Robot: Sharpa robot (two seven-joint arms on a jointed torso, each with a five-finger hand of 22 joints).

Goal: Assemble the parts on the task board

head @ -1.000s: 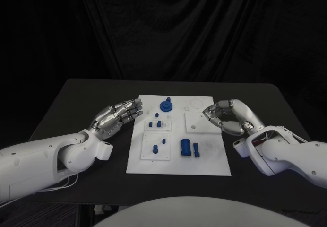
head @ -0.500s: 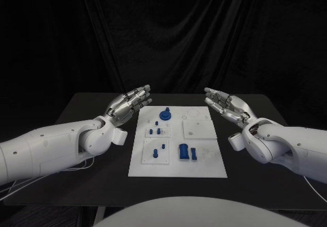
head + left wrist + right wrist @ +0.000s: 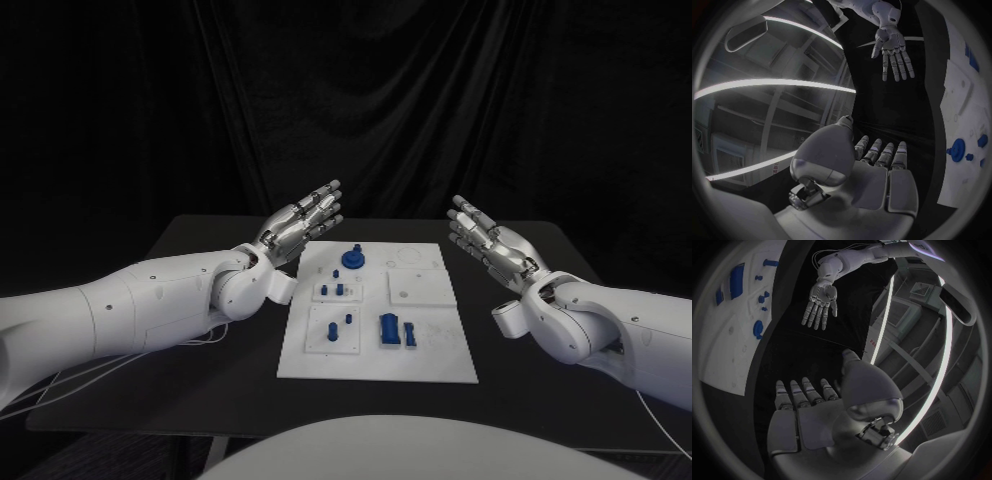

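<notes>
The white task board lies in the middle of the black table. Several blue parts are on it: a round knobbed piece at the far end, small pegs below it, a peg pair and a blue block near the front. My left hand is raised above the table left of the board, fingers straight and apart, holding nothing. My right hand is raised to the board's right, fingers spread, also holding nothing. The left wrist view shows the board and the right hand; the right wrist view shows the board and the left hand.
The black table extends on both sides of the board. A dark curtain hangs behind the table.
Both hands have risen a little and the right one has straightened out from a curled pose to flat, spread fingers. The camera has tilted upward, so the board sits lower in the picture.
</notes>
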